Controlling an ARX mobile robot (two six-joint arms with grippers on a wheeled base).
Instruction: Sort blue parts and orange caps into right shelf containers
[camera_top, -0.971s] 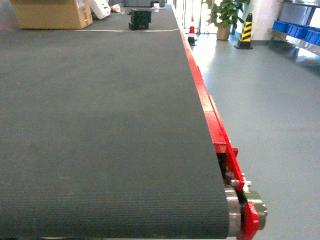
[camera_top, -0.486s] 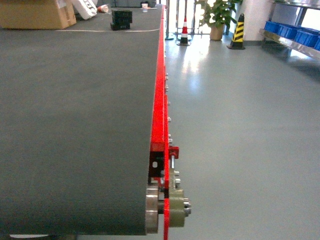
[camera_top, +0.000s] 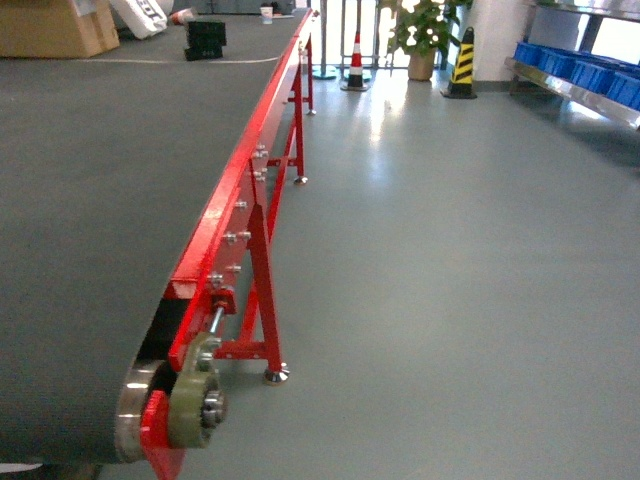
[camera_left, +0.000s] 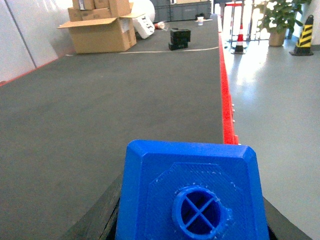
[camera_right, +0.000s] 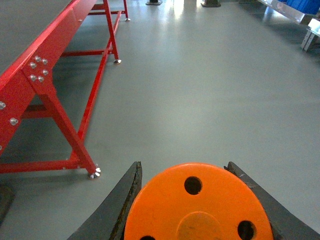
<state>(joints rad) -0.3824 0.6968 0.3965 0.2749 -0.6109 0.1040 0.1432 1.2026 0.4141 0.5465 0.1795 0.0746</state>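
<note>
You had the right shelf (camera_top: 575, 92) well off at the far right of the head view, its blue containers (camera_top: 585, 70) sitting in a row on the steel rails, with open grey floor between you and them and the red-framed conveyor (camera_top: 225, 215) running along your left. The blue part (camera_left: 192, 197) filled the bottom of the left wrist view, boss upward, and the left gripper's dark fingers showed at the bottom corners — you could tell from that view that it was gripped, with the jaws closed against its sides. The orange cap (camera_right: 197, 205) sat flat-top-up between the two dark fingers (camera_right: 120, 200) of the right gripper (camera_right: 197, 210), which pressed against its round side. Both pieces looked like small rigid plastic: light, stiff, unlikely to deform, though smooth enough to slip. The cap's curved wall offered only narrow contact — a squeeze across its widest line would likely serve best. The block's flat opposing faces seemed the surer hold.
</note>
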